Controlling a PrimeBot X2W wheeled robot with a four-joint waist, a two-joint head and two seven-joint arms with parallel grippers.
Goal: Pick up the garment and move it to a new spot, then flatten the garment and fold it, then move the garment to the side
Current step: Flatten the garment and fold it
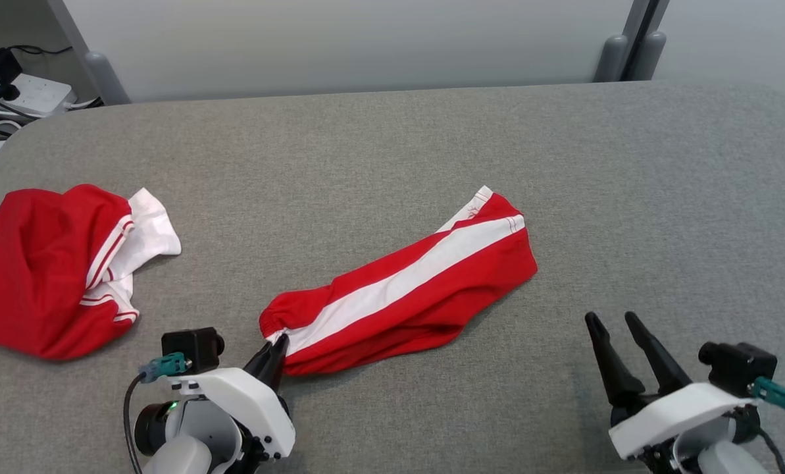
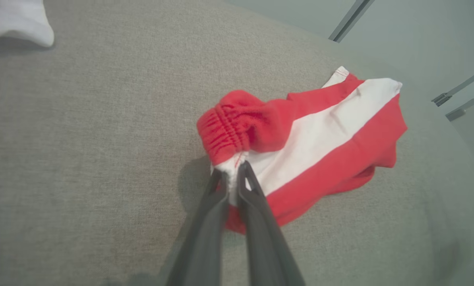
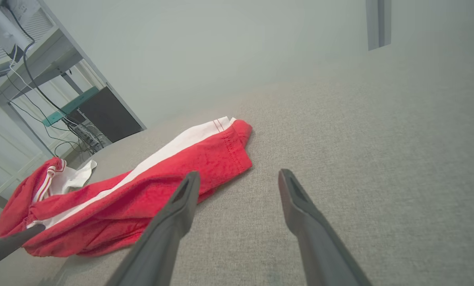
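Two red-and-white pieces of clothing lie on the grey table (image 1: 629, 197). The garment (image 1: 418, 283) being worked is stretched slantwise across the middle, its hem end toward the far right and its gathered waistband (image 2: 221, 131) toward the robot. The second garment (image 1: 37, 276) sits crumpled at the far left, well apart from it. The left gripper (image 1: 277, 345) comes in low at the near end, and the left wrist view shows its fingers (image 2: 246, 186) drawn almost together with a white fold of cloth pinched between them, just beside the elastic. That looks like a sensible hold: the waistband is the thickest, firmest edge, so a pinch there is less likely to slip, and lifting from one end should let the rest hang and trail instead of bunching. The right gripper (image 1: 609, 319) hovers off to the right above bare table, near the garment but not touching it, with its fingers spread wide and nothing between them. It appears to be kept free for a second hold on the hem side once the cloth is raised. Most of the garment rests flat on the table, so I judge the pick-up is only starting, with the move, flattening and folding all left to do.
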